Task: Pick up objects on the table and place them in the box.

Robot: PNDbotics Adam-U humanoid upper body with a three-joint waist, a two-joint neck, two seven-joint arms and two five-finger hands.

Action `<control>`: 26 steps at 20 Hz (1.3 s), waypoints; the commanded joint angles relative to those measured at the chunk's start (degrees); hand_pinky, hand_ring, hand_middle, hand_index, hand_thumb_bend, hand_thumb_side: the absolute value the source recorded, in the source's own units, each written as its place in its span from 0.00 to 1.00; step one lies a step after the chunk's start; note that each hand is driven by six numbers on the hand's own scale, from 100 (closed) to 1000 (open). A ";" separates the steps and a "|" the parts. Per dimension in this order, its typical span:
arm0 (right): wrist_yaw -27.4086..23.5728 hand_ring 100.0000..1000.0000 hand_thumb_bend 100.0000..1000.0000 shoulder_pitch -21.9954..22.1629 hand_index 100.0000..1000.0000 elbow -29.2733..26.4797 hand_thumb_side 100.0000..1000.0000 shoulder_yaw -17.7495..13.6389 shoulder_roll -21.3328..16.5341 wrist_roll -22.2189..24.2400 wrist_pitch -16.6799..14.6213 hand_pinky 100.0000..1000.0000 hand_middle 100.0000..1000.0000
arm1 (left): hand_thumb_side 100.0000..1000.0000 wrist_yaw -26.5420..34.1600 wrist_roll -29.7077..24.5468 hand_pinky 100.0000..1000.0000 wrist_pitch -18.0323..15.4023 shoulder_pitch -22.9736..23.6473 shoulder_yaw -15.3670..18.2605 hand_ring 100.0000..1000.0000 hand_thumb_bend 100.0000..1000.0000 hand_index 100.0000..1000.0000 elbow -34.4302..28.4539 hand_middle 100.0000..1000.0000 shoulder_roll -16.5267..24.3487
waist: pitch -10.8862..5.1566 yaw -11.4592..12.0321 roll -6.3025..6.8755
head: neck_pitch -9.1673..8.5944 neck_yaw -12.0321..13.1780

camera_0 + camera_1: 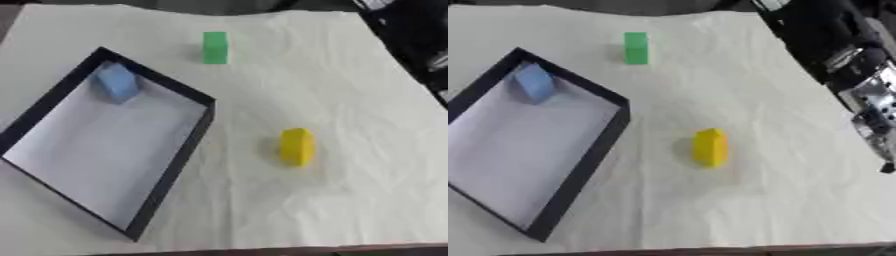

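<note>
1. Blocks are what I am after, and from my seat I see 3 of them, with the right arm [859,75] coming in along the right edge of the right eye view, black above and silver lower down.
2. I see its lower end [878,132] only as a blurred silver shape at the frame edge, so I cannot tell whether the fingers are straight or curled, and nothing shows in them. My left hand is in neither view.
3. Nearest that arm is the yellow block [710,147], upright on the cream cloth [780,200], off to the arm's left and apart from it.
4. Farther out, the green block [215,47] stands upright near the far edge of the cloth, well apart from the yellow one.
5. On the left, the black-walled box [179,155] lies askew on the cloth, its floor pale.
6. Inside it sits 1 blue block [116,83], tucked into the far corner near the walls; I see nothing else in the box.
</note>
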 commanded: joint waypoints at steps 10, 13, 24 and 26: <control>7.86 0.88 0.06 -0.22 0.93 4.07 0.27 -0.56 -1.49 9.26 -4.76 0.96 0.87 | 0.40 -0.41 -0.88 0.82 0.65 -0.56 0.91 0.71 0.17 0.82 -0.09 0.80 2.63 | 1.48 1.85 -0.56 | -0.22 -0.38; 9.70 0.88 0.06 -0.63 0.93 5.49 0.29 -0.33 -0.88 11.23 -5.31 0.97 0.87 | 0.40 -0.45 -0.86 0.82 0.64 -0.66 0.91 0.71 0.17 0.82 -0.11 0.79 2.69 | 1.88 2.28 -0.73 | -0.71 -0.54; 7.33 0.84 0.07 -1.29 0.94 10.07 0.41 -0.78 0.47 13.59 -4.48 1.00 0.82 | 0.41 -0.43 -0.67 0.82 0.69 -0.40 1.01 0.71 0.16 0.82 0.21 0.79 2.95 | 2.69 2.85 -0.87 | -1.55 -0.22; 5.37 0.84 0.06 -1.30 0.94 10.29 0.40 -0.85 0.35 13.85 -3.59 1.00 0.82 | 0.42 -0.38 -0.68 0.83 0.72 -0.35 0.99 0.71 0.16 0.82 0.33 0.79 2.93 | 2.72 2.87 -0.86 | -1.53 -0.05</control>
